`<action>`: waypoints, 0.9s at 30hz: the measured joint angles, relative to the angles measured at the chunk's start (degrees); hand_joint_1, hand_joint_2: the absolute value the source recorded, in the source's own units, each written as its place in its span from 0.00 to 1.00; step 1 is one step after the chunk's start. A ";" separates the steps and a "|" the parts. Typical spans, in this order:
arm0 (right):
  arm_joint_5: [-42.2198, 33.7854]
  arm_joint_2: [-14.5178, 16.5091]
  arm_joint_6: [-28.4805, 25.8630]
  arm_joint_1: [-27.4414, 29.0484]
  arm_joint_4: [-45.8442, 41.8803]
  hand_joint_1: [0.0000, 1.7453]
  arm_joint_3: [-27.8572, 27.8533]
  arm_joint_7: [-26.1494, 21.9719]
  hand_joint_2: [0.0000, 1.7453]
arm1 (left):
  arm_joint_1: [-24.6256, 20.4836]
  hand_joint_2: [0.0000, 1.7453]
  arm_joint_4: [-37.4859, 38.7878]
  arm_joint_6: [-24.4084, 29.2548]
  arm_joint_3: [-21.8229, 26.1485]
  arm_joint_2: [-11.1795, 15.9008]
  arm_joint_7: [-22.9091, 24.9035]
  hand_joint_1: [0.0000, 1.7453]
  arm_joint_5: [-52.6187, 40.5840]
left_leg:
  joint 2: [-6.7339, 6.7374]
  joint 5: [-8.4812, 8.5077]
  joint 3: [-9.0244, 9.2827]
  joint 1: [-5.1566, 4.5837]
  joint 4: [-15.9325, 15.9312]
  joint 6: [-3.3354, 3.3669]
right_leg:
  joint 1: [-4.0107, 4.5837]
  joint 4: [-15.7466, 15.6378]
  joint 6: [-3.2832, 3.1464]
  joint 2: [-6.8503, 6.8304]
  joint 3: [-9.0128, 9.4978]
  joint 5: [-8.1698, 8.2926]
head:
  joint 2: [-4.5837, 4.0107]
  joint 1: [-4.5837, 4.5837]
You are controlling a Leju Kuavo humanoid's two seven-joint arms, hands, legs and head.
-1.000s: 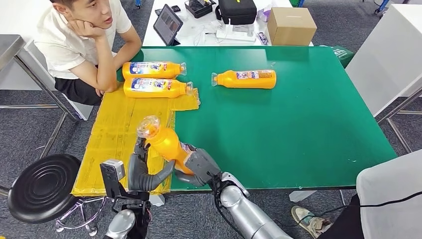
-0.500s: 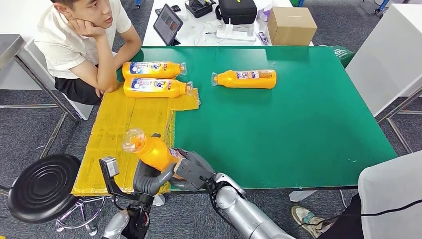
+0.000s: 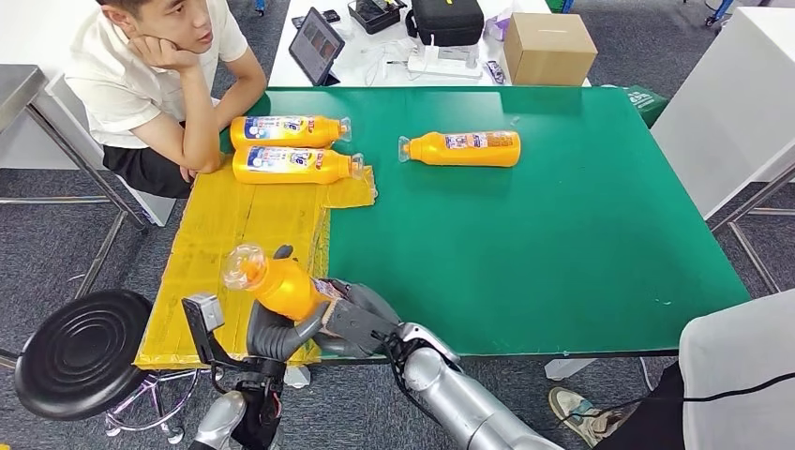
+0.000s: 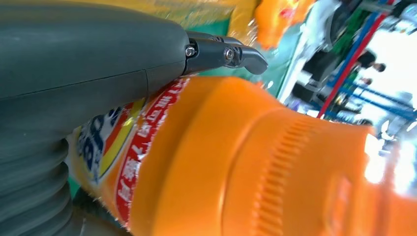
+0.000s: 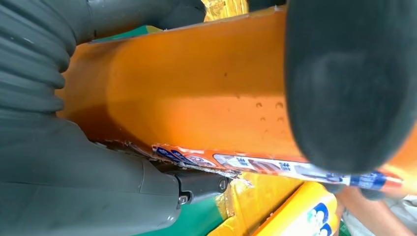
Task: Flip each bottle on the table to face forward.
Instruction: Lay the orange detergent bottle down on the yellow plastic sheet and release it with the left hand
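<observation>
An orange bottle (image 3: 277,284) with a clear cap is lifted above the table's near left edge, cap pointing up and to the left. My left hand (image 3: 272,330) grips it from below and my right hand (image 3: 354,322) holds its base end. Up close, the left wrist view shows the bottle (image 4: 255,162) with its red and blue label under my fingers. In the right wrist view the bottle (image 5: 196,103) lies across my fingers. Two more orange bottles (image 3: 286,131) (image 3: 292,165) lie side by side, labels up, on the yellow sheet (image 3: 225,244). A third bottle (image 3: 461,148) lies on the green table (image 3: 525,244).
A person (image 3: 155,66) sits at the table's far left corner, one elbow resting near the two bottles. A black stool (image 3: 80,352) stands at the near left. A cardboard box (image 3: 548,47), a tablet (image 3: 315,45) and a black case (image 3: 447,19) sit on the white table behind.
Both hands have carried the bottle slightly to the left, and its cap end has tipped further left. The other bottles and the person have not moved.
</observation>
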 joint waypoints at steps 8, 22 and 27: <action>-0.63 0.19 0.25 -0.39 0.14 0.68 1.45 0.48 1.00 | -0.83 1.00 0.28 2.80 0.00 -1.03 -2.70 1.00 -0.95 | 0.01 0.00 -0.01 0.00 0.01 -0.01 | -0.01 0.00 0.00 0.00 -0.01 0.00 | 0.00 0.00; -3.43 0.60 -2.66 2.28 -4.23 0.00 2.36 -3.28 0.00 | -0.69 1.00 -0.19 -12.15 3.04 0.55 2.83 1.00 12.04 | 0.00 0.01 -0.02 0.00 0.01 -0.01 | -0.01 0.01 0.00 0.00 -0.02 0.00 | 0.00 0.00; -2.64 0.58 -6.49 4.16 -7.72 0.00 2.36 -5.45 0.00 | -0.69 1.00 -0.32 -12.14 3.68 1.03 3.06 1.00 12.47 | 0.00 0.01 -0.02 0.00 0.01 -0.01 | -0.01 0.01 0.00 0.00 -0.03 0.00 | 0.00 0.00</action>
